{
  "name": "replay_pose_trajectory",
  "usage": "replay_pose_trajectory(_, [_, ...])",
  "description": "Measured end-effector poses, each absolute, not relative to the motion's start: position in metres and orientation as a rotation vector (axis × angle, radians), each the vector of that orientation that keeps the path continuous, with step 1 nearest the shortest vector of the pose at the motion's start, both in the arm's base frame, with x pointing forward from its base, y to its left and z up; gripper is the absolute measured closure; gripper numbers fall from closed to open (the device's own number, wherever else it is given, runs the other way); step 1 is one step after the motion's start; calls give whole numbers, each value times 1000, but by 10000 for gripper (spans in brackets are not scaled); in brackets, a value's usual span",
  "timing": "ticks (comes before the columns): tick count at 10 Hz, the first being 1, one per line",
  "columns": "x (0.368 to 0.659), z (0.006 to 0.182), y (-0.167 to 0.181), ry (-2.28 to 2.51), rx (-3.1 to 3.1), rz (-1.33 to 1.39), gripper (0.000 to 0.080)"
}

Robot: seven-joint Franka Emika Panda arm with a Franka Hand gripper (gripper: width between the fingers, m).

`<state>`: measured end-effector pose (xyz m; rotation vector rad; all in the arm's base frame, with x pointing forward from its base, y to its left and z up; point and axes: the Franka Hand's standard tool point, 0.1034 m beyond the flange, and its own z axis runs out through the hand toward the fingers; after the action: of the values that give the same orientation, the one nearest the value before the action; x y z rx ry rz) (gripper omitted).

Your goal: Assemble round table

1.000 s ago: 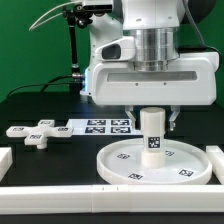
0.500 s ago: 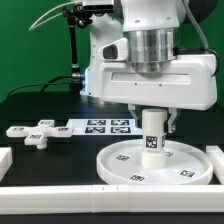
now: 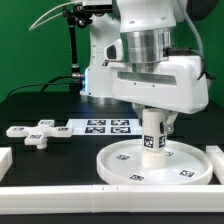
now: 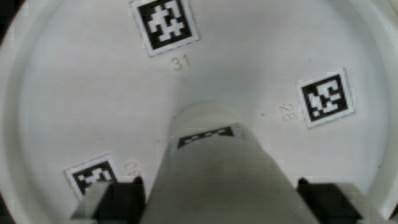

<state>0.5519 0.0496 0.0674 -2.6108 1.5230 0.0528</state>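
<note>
arm (image 3: pixel 150 50): white Panda, fills the upper middle of the exterior view; no brand text readable.
table (image 3: pixel 40 105): black top; white border bars (image 3: pixel 100 196) along the near edge and at both sides.
disc (image 3: pixel 112 166): large white round disc with a raised rim, lying flat at near centre-right in the exterior view. Small black-white tags are spread over its face.
disc, wrist view (image 4: pixel 89 110): three tags are visible. A faint number under the far one reads like "31", not certain. The exterior view is too coarse to show this.
marker board (image 3: pixel 105 126): flat white sheet of printed tags, behind the disc on the exterior view's left, apart from it.
foot (image 3: pixel 32 134): white cross shape with tags, lying flat at the exterior view's left, well apart from the disc.
leg (image 3: pixel 152 136): short white cylinder, upright at the disc's centre hub, with a tag on its near side. The wrist view looks down its length (image 4: pixel 222 165) and shows a tag band across it.
gripper (image 3: pixel 152 122): narrow, closed on the leg. In the wrist view (image 4: pixel 222 205) dark pads (image 4: pixel 118 200) press on both sides of the leg. In the exterior view the fingers (image 3: pixel 133 122) flank the leg's top, and the contact itself is unclear.
</note>
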Motion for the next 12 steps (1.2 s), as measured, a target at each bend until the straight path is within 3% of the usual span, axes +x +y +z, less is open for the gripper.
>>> replay_pose_trajectory(9, [552,66,51,2323,-1777,229,390])
replay_pose_trajectory(10, [552,65,51,2295,-1810,224,328])
replay_pose_trajectory(11, [552,65,51,2258,-1853,218,191])
replay_pose_trajectory(12, [552,66,51,2219,-1894,208,191])
